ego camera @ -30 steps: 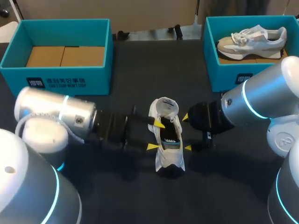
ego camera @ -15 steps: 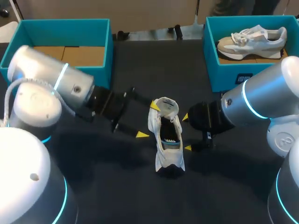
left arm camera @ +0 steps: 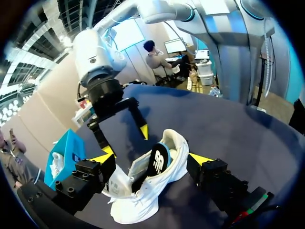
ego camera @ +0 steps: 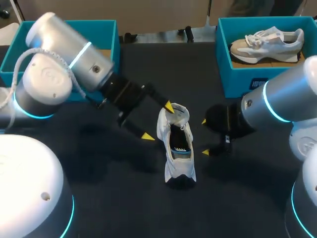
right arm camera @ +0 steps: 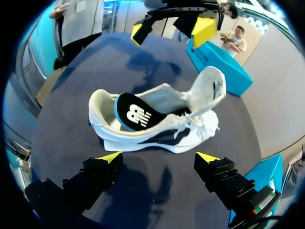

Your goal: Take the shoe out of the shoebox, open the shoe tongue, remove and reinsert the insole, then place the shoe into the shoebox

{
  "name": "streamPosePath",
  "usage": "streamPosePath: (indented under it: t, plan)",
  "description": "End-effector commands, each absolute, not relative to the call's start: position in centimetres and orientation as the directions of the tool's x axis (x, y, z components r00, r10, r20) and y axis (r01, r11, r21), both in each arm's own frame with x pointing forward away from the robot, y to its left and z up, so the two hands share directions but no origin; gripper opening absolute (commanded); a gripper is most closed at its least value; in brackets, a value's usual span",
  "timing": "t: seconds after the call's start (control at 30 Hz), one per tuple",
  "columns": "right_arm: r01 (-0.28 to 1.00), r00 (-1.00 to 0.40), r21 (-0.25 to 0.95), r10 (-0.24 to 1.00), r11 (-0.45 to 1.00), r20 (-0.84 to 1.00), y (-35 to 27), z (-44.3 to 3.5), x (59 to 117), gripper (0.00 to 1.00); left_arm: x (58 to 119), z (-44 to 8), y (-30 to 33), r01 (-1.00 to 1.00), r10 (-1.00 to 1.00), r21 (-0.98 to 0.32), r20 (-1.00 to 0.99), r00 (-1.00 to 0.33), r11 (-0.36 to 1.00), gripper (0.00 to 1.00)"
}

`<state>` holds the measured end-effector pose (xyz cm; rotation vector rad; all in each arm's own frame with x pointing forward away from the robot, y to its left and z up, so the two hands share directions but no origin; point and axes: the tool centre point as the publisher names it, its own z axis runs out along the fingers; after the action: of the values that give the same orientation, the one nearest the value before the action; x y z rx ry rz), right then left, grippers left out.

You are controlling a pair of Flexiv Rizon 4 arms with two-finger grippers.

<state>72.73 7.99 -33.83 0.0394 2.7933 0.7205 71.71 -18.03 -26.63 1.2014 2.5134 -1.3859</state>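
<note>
A white shoe (ego camera: 177,157) lies mid-table, its tongue (ego camera: 176,113) folded up at the far end. A black insole (ego camera: 180,144) with a blue edge sits in it, raised at the heel (right arm camera: 136,112). My left gripper (ego camera: 158,121) is open at the shoe's left, one yellow tip by the tongue, holding nothing. In the left wrist view the shoe (left arm camera: 143,200) lies under the left gripper (left arm camera: 151,160). My right gripper (ego camera: 204,137) stands open just right of the shoe, apart from it. From the right wrist the shoe (right arm camera: 162,138) lies ahead of the right gripper (right arm camera: 158,157).
A teal shoebox (ego camera: 101,22) with a cardboard floor stands at the back left, partly behind my left arm. A second teal box (ego camera: 237,82) at the back right holds another pale sneaker (ego camera: 267,40).
My left gripper opened wider, left the shoe's side and swung up toward the far left. The right gripper drew back a little to the right. The shoe stayed put.
</note>
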Motion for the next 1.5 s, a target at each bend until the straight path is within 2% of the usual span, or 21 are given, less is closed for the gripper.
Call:
streamPosePath:
  t: [0.03, 0.3, 0.37, 0.7, 1.27, 1.37, 1.5]
  plan:
    - [0.003, -0.975, 0.443, 0.102, 0.897, -0.2, 5.4, -30.4, 72.2, 1.0, 71.9, -26.6, -18.2, 0.637, 0.642, -0.707, -0.34, -0.687, 0.307, 1.0]
    - [0.048, -0.988, 0.394, 0.1, 0.918, -0.113, 2.6, -26.7, 72.0, 1.0, 71.9, -26.6, -18.2, 0.637, 0.642, -0.707, -0.34, -0.687, 0.307, 1.0]
    - [0.039, -0.99, 0.394, 0.088, 0.918, -0.107, 2.2, -25.8, 71.9, 1.0, 71.7, -26.9, -18.4, 0.685, 0.677, -0.658, -0.351, -0.647, 0.313, 1.0]
    - [0.059, -0.994, 0.358, 0.09, 0.932, -0.069, 0.3, -22.2, 72.0, 1.0, 72.9, -25.7, -17.5, 0.768, 0.779, -0.58, -0.335, -0.529, 0.272, 1.0]
    - [0.137, -0.988, 0.27, 0.153, 0.953, -0.036, -2.3, -18.2, 72.5, 1.0, 73.0, -24.5, -19.4, 0.817, 0.916, -0.528, -0.162, -0.366, 0.232, 1.0]
    - [0.137, -0.988, 0.27, 0.153, 0.953, -0.036, -2.3, -18.2, 72.5, 1.0, 73.1, -24.6, -19.6, 0.832, 0.929, -0.514, -0.16, -0.333, 0.209, 1.0]
    - [0.137, -0.988, 0.27, 0.153, 0.953, -0.036, -2.3, -18.2, 72.5, 1.0, 73.2, -24.2, -19.3, 0.84, 0.963, -0.534, -0.165, -0.213, 0.094, 1.0]
